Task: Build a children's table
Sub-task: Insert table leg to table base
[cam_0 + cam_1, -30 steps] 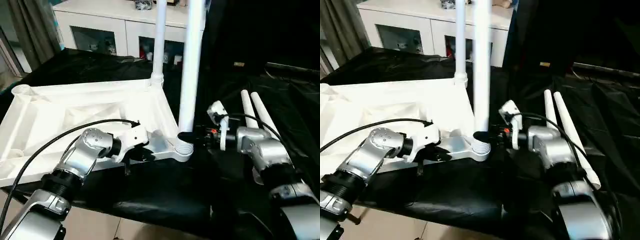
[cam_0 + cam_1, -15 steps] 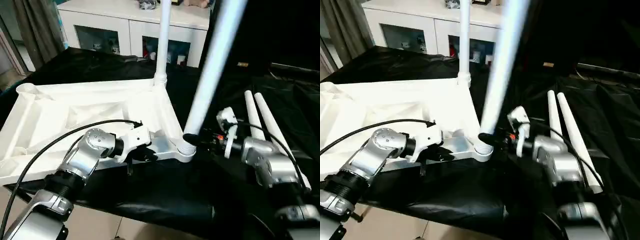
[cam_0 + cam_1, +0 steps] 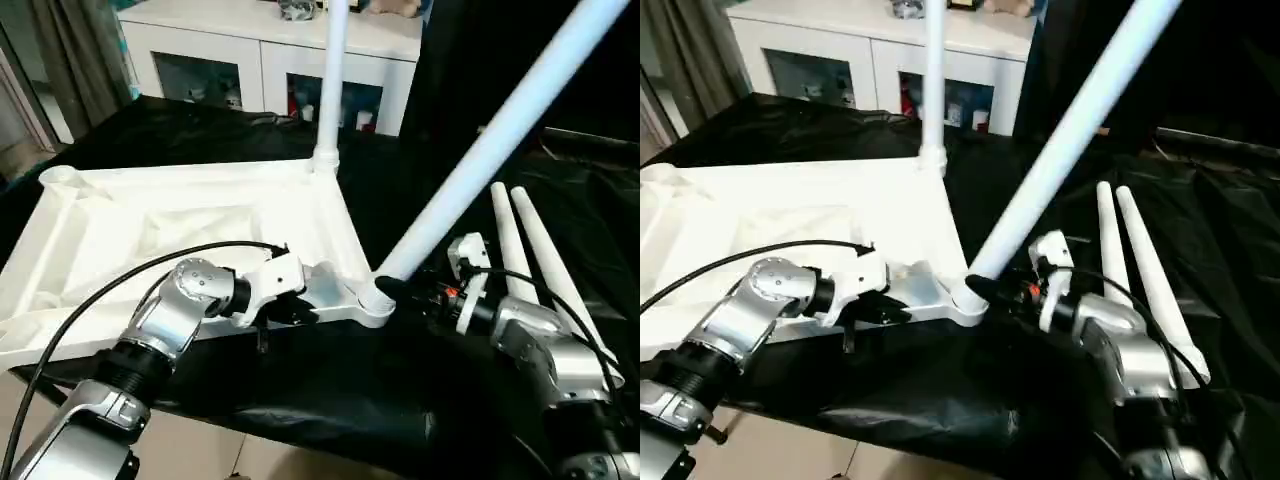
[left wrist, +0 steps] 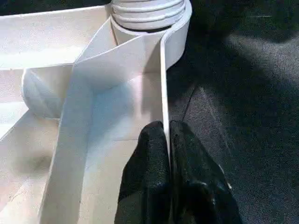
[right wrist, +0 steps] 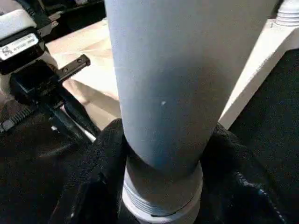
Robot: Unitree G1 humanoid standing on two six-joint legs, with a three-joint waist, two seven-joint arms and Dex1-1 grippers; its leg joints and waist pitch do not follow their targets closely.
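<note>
While leg (image 3: 480, 160) tilts, spare legs (image 3: 525, 250) beside

We find one printed label, a white sticker (image 5: 17, 41) on the black and white body of the left hand (image 4: 169, 140), seen from the right wrist; its small dark characters cannot be made out. We see no other writing we can read.

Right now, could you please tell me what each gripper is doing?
Left gripper: shut on the tabletop rim.
Right gripper: shut on the tilted leg, near its base.
</note>
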